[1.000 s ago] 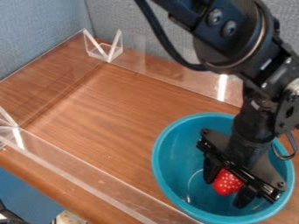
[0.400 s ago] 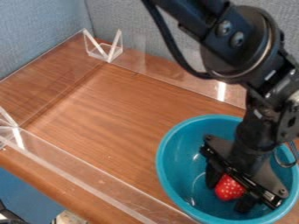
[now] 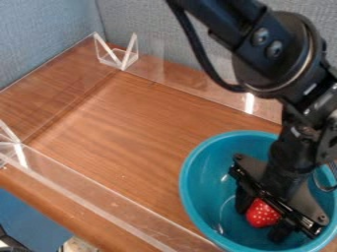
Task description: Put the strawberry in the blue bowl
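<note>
The blue bowl [image 3: 211,172] stands at the table's front right corner. Inside it, low over the bottom, the red strawberry [image 3: 263,212] sits between the black fingers of my gripper [image 3: 267,215], which points straight down into the bowl and is shut on the fruit. The black arm [image 3: 263,49] comes down from the top right and hides part of the bowl's far rim. Whether the strawberry touches the bowl's floor cannot be told.
The wooden table [image 3: 118,118] is ringed by a low clear acrylic wall [image 3: 79,187], with clear bracket stands at the back left [image 3: 118,51] and front left [image 3: 11,150]. A blue-grey wall rises behind.
The arm, the gripper and the strawberry have shifted slightly right and down in the picture. The bowl also sits a little lower right than before. The grip is unchanged.
</note>
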You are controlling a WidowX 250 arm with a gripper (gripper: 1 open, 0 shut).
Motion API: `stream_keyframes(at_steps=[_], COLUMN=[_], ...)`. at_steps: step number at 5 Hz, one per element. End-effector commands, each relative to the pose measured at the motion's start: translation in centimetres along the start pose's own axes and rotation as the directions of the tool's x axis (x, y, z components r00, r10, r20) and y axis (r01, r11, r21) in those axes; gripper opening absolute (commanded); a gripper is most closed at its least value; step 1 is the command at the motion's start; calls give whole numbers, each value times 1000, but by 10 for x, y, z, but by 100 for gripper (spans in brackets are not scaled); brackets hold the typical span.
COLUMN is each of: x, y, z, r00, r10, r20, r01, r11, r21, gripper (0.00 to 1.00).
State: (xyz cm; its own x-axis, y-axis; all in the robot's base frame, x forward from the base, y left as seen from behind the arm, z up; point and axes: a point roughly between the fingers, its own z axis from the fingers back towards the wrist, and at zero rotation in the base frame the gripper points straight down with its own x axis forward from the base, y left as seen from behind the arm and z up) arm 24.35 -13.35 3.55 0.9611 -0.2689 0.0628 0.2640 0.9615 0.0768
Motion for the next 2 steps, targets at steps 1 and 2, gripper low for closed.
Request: stream_keyframes(at_steps=[1,2], x=[11,12], y=[-7,-10], z=[10,9], r00=[999,999], r10=[-11,-13], r20=[48,47], r01=[12,14], r11=[1000,1000], r21=[-10,-8], gripper=[0,0])
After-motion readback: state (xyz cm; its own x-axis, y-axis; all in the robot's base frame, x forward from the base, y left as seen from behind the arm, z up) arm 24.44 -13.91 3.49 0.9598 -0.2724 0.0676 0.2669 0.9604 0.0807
